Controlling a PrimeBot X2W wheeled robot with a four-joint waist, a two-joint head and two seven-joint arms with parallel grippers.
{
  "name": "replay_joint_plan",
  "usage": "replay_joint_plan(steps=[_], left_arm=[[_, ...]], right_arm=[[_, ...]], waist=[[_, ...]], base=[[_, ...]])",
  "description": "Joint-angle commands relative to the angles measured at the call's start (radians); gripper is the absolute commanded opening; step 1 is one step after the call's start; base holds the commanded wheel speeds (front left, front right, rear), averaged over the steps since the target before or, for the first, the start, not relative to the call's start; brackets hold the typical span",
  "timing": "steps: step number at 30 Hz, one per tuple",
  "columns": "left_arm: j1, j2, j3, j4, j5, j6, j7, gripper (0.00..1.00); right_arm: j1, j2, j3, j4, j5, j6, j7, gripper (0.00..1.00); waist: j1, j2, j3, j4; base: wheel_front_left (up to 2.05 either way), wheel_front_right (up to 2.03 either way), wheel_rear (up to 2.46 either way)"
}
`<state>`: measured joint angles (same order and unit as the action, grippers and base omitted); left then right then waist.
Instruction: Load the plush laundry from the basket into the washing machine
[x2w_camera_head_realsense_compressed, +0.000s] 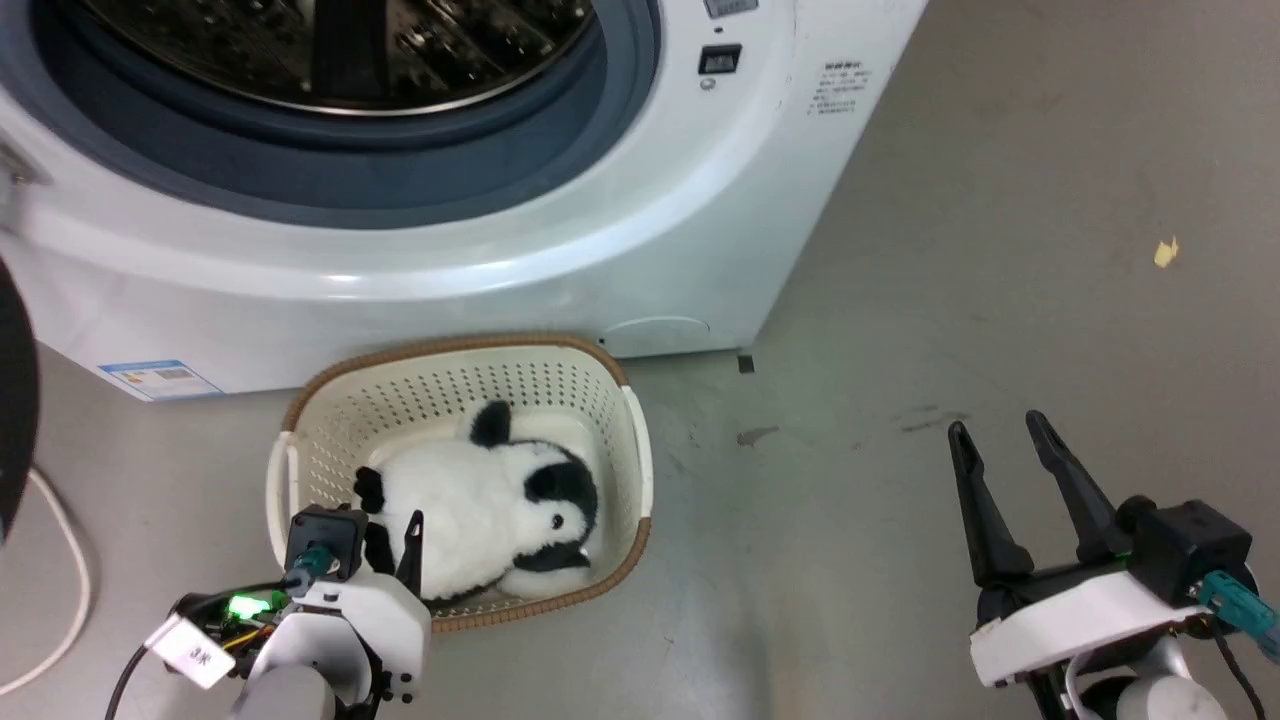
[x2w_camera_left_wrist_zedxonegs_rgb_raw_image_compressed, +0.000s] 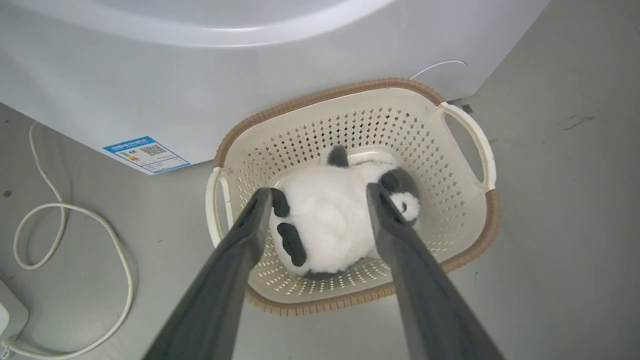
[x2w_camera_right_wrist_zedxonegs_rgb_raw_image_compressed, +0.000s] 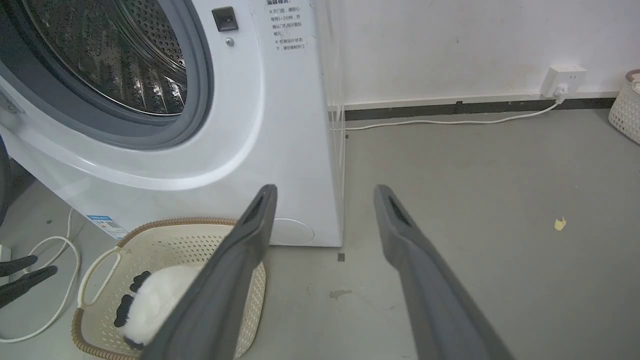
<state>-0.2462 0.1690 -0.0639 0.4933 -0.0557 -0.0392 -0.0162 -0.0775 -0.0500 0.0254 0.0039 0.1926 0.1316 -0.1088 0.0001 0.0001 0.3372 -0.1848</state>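
— Where the left wrist view looks down, what lies between the left gripper's fingers?
— The plush laundry, lying in the basket. The fingers stand apart, one on each side of it, though contact cannot be told.
— And the right wrist view?
— It adds the steel drum of the washing machine, ahead and left of the right gripper, whose fingers are spread on nothing, with a wall socket far beyond them.
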Motion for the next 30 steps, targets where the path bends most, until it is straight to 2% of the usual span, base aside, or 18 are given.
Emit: replay_joint_plan(steps=[1,6,21,30], left_arm=[[-0.026,0.007,-0.007,0.025,-0.007,-0.008,0.007,1.00],[-0.070,0.025,-0.024,0.090,-0.022,-0.020,0.048,1.00],[-0.225,0.125,-0.081,0.243,-0.052,-0.040,0.122,1.00],[-0.340,0.178,-0.118,0.327,-0.048,-0.025,0.199,1.00]], right_arm=[[-0.025,0.000,0.004,-0.006,0.012,0.000,-0.011,1.00],[-0.041,0.000,0.014,-0.011,0.032,0.000,-0.022,1.00],[-0.073,0.000,0.054,-0.020,0.114,-0.001,-0.055,1.00],[-0.088,0.000,0.069,-0.023,0.160,-0.001,-0.074,1.00]], waist=[[-0.0001,-0.0001,0.017,-0.010],[-0.0001,-0.0001,0.058,-0.034],[-0.0001,-0.0001,0.201,-0.124],[-0.0001,-0.0001,0.280,-0.168]], base=[[0.00,0.00,0.00],[0.00,0.00,0.00],[0.00,0.00,0.00],[0.00,0.00,0.00]])
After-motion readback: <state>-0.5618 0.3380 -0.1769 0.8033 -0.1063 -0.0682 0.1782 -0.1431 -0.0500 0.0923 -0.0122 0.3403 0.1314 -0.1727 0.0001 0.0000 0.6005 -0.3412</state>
